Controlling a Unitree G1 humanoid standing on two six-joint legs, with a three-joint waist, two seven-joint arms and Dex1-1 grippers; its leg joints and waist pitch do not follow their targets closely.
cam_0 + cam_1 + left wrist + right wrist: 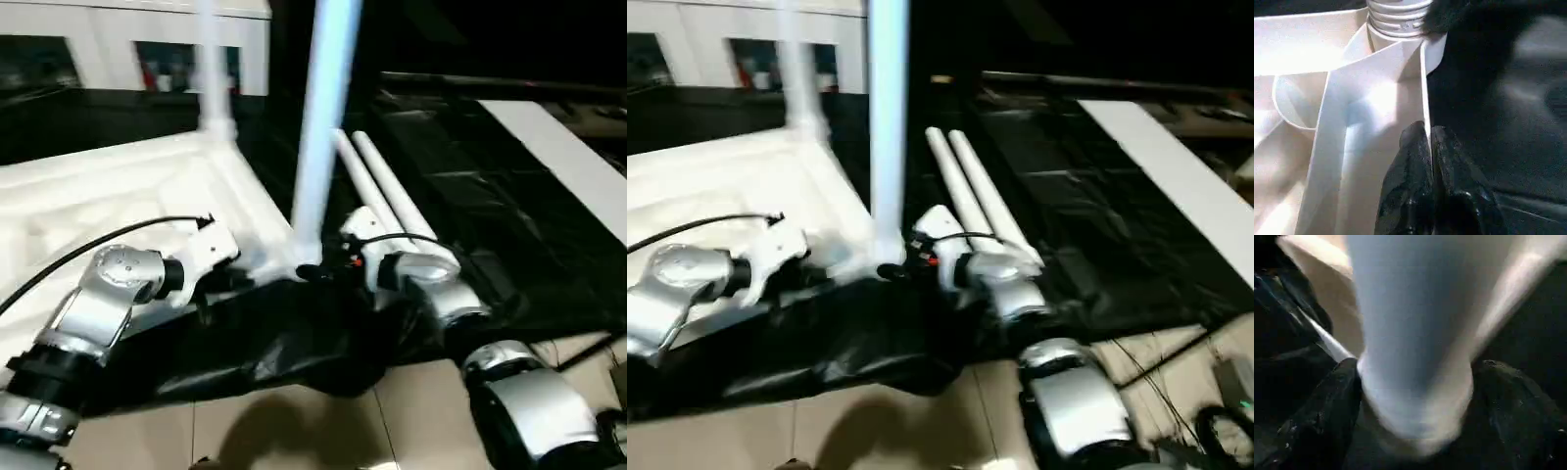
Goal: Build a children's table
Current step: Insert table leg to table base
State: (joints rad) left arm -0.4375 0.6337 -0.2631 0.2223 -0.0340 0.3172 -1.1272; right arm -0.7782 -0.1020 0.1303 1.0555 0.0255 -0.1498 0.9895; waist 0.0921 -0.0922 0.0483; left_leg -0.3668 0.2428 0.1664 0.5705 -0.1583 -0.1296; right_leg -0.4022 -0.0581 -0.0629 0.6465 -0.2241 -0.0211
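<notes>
The white tabletop (pixel 118 196) lies upside down on a black sheet, ribs facing up. One white leg (pixel 323 117) stands upright in its near corner socket and another leg (pixel 214 78) in the far corner. Two more legs (pixel 387 191) lie side by side on the sheet to the right. My left gripper (pixel 1429 142) is shut on the tabletop's thin rim wall just below the near socket. My right gripper (pixel 1415 421) sits at the foot of the near leg (pixel 1415 333), its fingers (pixel 1327 416) spread wide on either side of it.
A black plastic sheet (pixel 284 343) covers the low platform and drapes toward the tiled floor (pixel 323 421). A white cabinet (pixel 98 39) stands behind the tabletop. A long white board (pixel 578 166) lies at the far right.
</notes>
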